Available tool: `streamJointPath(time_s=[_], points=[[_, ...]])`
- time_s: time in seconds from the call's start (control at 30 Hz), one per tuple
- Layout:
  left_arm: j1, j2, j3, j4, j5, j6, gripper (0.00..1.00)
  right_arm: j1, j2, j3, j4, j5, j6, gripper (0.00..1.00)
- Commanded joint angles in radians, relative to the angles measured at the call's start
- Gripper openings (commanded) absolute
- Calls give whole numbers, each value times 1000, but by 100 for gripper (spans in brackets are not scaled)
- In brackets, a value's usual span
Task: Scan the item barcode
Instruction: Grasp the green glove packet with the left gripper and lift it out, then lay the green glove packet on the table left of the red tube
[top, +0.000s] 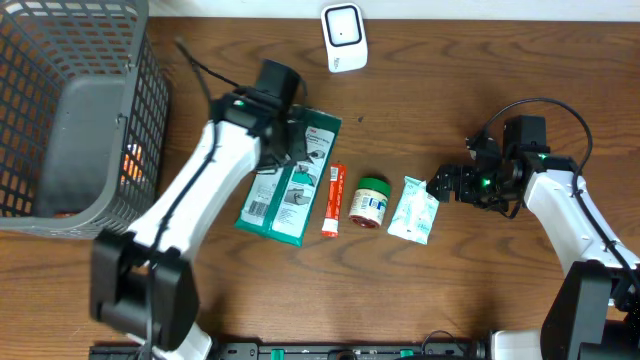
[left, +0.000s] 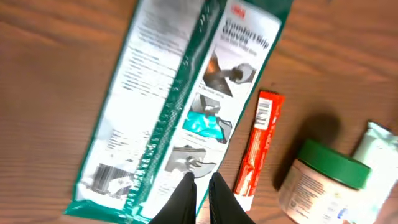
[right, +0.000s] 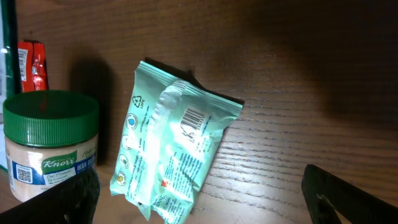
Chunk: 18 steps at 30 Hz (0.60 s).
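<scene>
Black and pressed together, the fingers of your left claw are well above the glove packet; they hold no film. The packet is flat, glossy plastic, dark green with a white panel. It lies on the wood-grain bench and runs away from the tips. Its barcode is printed on the white panel, just to one side of the tips. Close on the other side lies a slim orange-red tube, alongside the packet. Beyond the tube is a round jar with a green lid closed on it and a pale label; its contents are not visible.

Your right claw is spread wide and holds nothing. Just ahead, between its fingers, lies a mint-green pouch of soft, crinkled film, with a sealed seam down its middle and a small barcode facing up. Past the pouch come the same jar and then the tube.

Farther from both claws, a white scanner with rounded corners sits near the bench's far edge. Farthest from the right claw, beyond the left arm, is a grey plastic basket with lattice sides. Inside it you can see its smooth grey floor and something orange, too hidden to name.
</scene>
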Motion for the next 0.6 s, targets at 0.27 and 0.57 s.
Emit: streamJointPath(time_s=[0.27,0.57], points=[[-12,98,-1,41,-13,-2,24,9,-8,-5,-1,-1,-1,99],[-12,124,-9,118,-383,20,30,9,-8,-5,-1,0,-1,99]])
